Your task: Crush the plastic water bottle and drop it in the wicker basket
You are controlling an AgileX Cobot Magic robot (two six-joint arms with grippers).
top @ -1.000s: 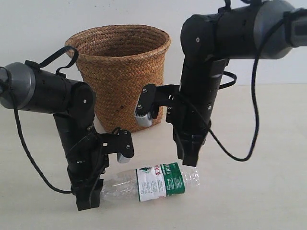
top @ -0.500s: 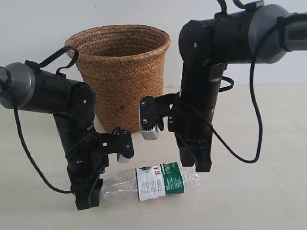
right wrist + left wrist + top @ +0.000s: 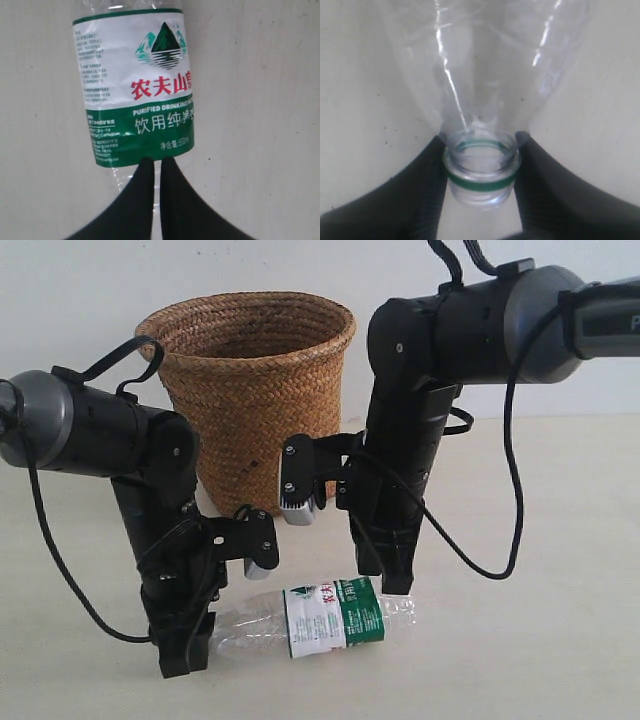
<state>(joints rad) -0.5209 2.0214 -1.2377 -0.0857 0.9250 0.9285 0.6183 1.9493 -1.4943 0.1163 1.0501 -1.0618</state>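
Clamping the neck, the left gripper [image 3: 186, 658] anchors the bottle [image 3: 325, 618] lying on the table [image 3: 560, 640] (basket [image 3: 250, 390] stands behind). The right gripper [image 3: 397, 585], fingers nearly together, hovers just above the bottle near the base end, holding nothing.

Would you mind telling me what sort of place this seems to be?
Probably a robotics lab or test bench, not a home: a left arm and right arm work over a pale table before a plain white wall, with a wicker basket and plastic water bottle.
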